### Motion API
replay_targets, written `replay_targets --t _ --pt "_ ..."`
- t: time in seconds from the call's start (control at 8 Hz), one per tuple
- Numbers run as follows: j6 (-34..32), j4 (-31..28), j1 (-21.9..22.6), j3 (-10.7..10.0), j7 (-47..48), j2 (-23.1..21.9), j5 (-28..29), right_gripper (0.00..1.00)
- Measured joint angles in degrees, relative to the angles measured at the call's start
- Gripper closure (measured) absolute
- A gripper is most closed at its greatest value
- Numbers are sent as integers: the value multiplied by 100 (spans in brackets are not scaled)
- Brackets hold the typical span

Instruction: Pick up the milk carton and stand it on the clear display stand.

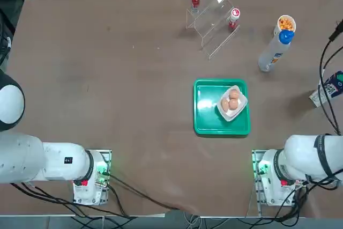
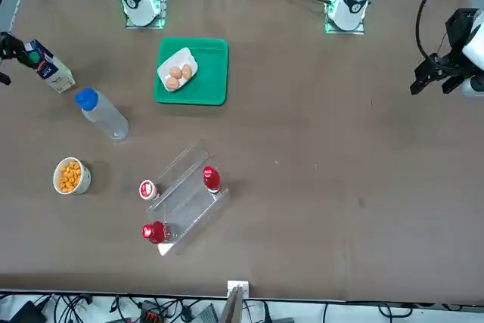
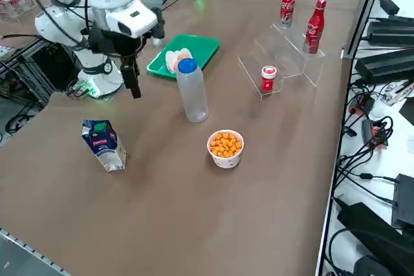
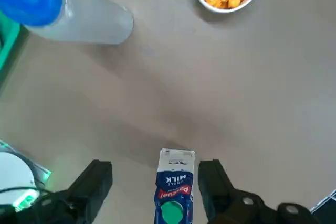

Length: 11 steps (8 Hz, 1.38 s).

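Off to the right of the green tray (image 1: 201, 105), with a fair bit of worktop (image 1: 134, 79) between, is the milk carton (image 3: 105, 145), upright, blue and white with a green cap. I've got the right hand (image 4: 157, 170) up at the carton, also out to the right of the tray, and its two fingers are spread wide. From the wrist view the carton shows in the gap between them, but nothing's pinched, so the hand is holding zilch. Can't really tell how much height there is between the fingertips and the carton top. The clear display stand (image 1: 211, 24) sits past the far side of the tray, well apart from the carton, with two red soda bottles (image 3: 314, 29) and a small red and white container at it; honestly can't tell exactly which tier each one is on. Beyond the tray and a bit right is a whitish bottle with a blue cap (image 3: 193, 95), upright, and farther out past that is a white cup of orange bits (image 3: 225, 148). On the tray itself there's a white dish (image 1: 239, 110) with brown eggs (image 1: 233, 104) in it.
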Motion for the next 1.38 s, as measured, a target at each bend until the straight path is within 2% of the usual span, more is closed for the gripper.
replay_targets --t 0.38,0.62,1.12,1.38 --pt "564 -491 -305 -12 -605 -92 -41 0" --pt "995 -879 -488 -20 -661 -115 -43 0" --pt "1322 -1350 -865 -26 -702 -240 -73 0" --pt "1527 -1532 -938 -26 -704 -267 -424 0"
